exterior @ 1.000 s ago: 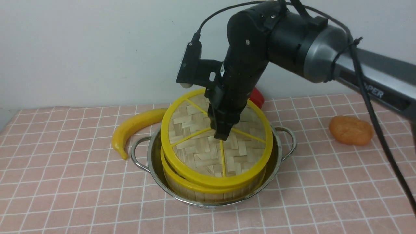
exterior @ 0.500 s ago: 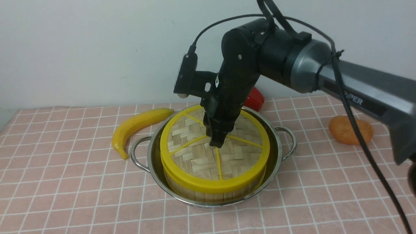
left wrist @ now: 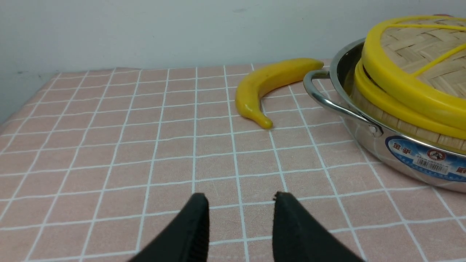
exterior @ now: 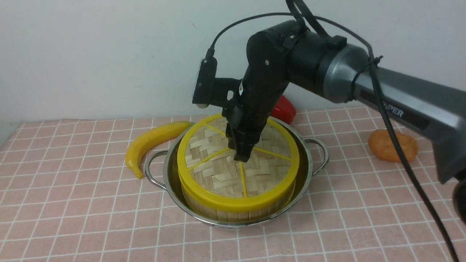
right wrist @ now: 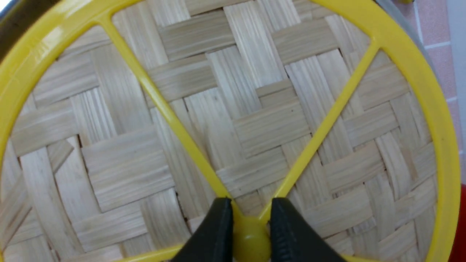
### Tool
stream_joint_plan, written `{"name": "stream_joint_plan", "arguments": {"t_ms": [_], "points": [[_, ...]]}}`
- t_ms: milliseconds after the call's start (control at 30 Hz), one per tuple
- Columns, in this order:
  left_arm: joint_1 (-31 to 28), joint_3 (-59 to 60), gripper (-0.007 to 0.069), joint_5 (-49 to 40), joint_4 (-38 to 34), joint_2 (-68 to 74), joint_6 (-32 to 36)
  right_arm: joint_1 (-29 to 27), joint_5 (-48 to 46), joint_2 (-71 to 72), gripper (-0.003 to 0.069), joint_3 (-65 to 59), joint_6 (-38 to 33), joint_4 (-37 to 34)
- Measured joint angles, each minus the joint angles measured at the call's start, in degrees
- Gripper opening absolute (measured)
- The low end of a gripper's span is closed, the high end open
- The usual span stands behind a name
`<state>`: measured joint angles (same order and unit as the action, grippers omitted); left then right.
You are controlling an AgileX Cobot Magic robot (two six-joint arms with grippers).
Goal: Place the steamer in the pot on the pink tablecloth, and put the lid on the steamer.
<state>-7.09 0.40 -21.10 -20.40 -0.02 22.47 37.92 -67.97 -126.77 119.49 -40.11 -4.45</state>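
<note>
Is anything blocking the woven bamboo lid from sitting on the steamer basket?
Nothing visible. The flat woven bamboo lid with yellow rim lies on the slatted bamboo steamer inside the shiny steel pot; the right gripper grips its centre knob.

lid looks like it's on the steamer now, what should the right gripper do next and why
Probably open the right gripper and let go. It is closed on the lid at its centre knob, and the lid lies on the steamer, which sits inside the pot. Nothing seems left to carry, so releasing before lifting away should leave the lid in place.
</note>
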Motion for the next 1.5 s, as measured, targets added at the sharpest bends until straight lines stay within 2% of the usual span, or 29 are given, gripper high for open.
{"name": "stream_joint_plan", "arguments": {"t_ms": [700,933,1000,1067,1167,1233,1333,1367,1433,1500], "points": [[0.0,0.0,0.0243,0.0,0.0,0.0,0.0,0.0,1.1,-2.8,0.0146,1.8,0.0,-0.1],[0.0,0.0,0.0243,0.0,0.0,0.0,-0.1,0.0,0.4,-2.9,0.0148,2.6,3.3,0.1],[0.0,0.0,0.0243,0.0,0.0,0.0,-0.1,0.0,0.0,-2.9,0.0168,3.1,4.9,0.1],[0.0,0.0,0.0243,0.0,0.0,0.0,-0.1,0.0,-0.5,-2.9,0.0244,4.9,7.2,-0.1],[0.0,0.0,0.0243,0.0,0.0,0.0,-0.1,0.0,-1.3,-3.0,0.0296,8.1,9.9,-0.1],[0.0,0.0,0.0243,0.0,0.0,0.0,-0.1,0.0,-1.6,-2.6,0.0279,10.5,11.9,-0.1],[0.0,0.0,0.0243,0.0,0.0,0.0,-0.1,0.0,-2.2,-0.2,0.0099,16.3,15.4,1.0],[0.0,0.0,0.0243,0.0,0.0,0.0,-0.1,0.0,-2.2,0.0,0.0085,16.6,15.6,1.0],[0.0,0.0,0.0243,0.0,0.0,0.0,-0.1,0.0,-2.2,1.7,0.0002,19.2,17.8,1.8],[0.0,0.0,0.0243,0.0,0.0,0.0,-0.1,0.0,-2.1,4.1,-0.0015,21.4,22.9,1.9]]}}
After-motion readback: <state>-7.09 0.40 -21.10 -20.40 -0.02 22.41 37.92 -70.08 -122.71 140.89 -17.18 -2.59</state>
